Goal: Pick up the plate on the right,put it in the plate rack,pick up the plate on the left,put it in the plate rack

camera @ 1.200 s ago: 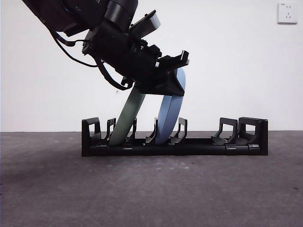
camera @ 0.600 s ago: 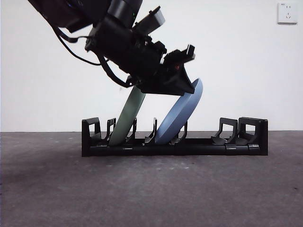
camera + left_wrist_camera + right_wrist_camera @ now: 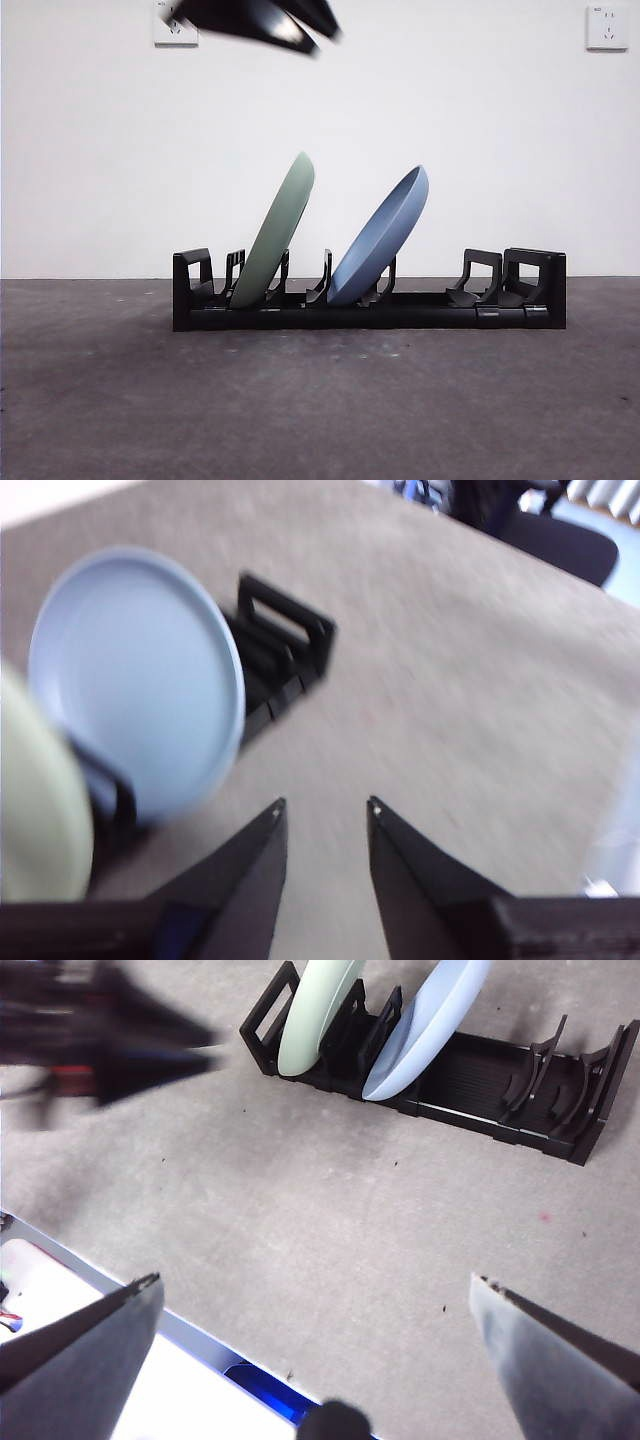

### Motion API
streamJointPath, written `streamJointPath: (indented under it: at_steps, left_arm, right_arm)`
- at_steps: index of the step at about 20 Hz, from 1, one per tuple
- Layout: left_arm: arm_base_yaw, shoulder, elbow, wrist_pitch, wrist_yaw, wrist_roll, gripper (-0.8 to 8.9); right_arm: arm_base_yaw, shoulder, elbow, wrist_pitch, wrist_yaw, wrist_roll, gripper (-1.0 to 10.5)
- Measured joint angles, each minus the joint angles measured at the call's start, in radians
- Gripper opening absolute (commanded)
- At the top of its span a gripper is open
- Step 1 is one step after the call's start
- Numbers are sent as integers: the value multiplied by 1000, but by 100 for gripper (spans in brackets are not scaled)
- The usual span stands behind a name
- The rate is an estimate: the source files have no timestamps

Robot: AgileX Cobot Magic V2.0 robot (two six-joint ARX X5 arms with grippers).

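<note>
Front view: plate rack [image 3: 368,293] on the grey table [image 3: 320,400]. Green plate [image 3: 274,232] and blue plate [image 3: 381,238] both seated in its slots, leaning right. Blurred black arm tip [image 3: 262,18] at top edge, clear of both.

Left wrist view: left pincer [image 3: 322,814] slightly spread, holding nothing, above bare table beside the blue plate.

Right wrist view: right pincer [image 3: 315,1290] spread wide, empty, well apart from the rack.
</note>
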Motion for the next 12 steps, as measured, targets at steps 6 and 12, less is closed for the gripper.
streamJointPath:
  at_steps: [6, 12]
  left_arm:
    - [0, -319, 0, -373, 44, -1, 130]
    - [0, -501, 0, -488, 44, -11, 130]
  right_arm:
    - [0, 0, 0, 0, 0, -17, 532]
    - [0, 0, 0, 0, 0, -21, 525]
